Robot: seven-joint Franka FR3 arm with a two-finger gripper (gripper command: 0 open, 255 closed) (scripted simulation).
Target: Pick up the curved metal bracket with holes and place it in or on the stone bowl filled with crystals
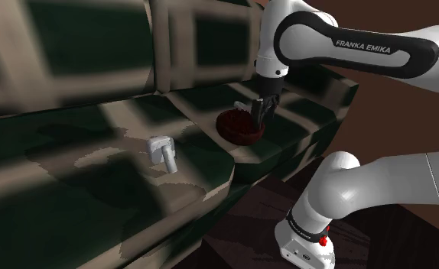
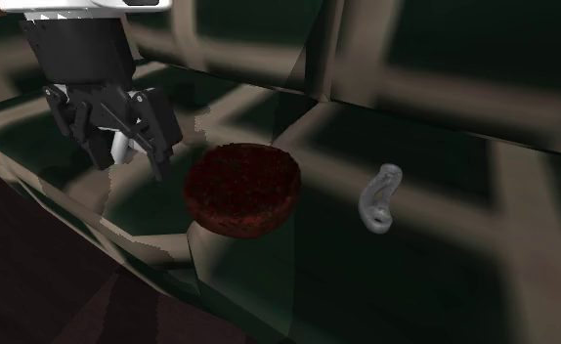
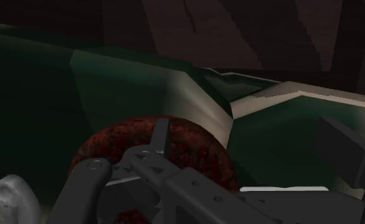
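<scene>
The bracket (image 2: 380,197), a pale grey curved piece, lies on the green-and-beige sofa seat (image 1: 95,183), apart from the dark red bowl (image 2: 241,188) and touched by nothing. Its holes are hard to make out in this dim light; one loop near its upper end may be one of them. The gripper (image 2: 132,164) hangs on the opposite side of the bowl, a little above rim height. Its fingers are spread and nothing is between them.

As I judge it, the main risk is the route. To reach the bracket the hand must cross the bowl, and a low pass could clip the rim and shove the bowl along the cushion. The bracket's rounded shape could also twist or slip out of a pinch on the soft seat.

The second exterior view shows the gap between the fingers and the bracket's curl plainly. The shoulder view instead shows the gripper overlapping the bowl's rim, and the bracket further from the stand than the bowl. The wrist view shows the bowl close under the hand, with the bracket at the lower-left edge of the frame.
</scene>
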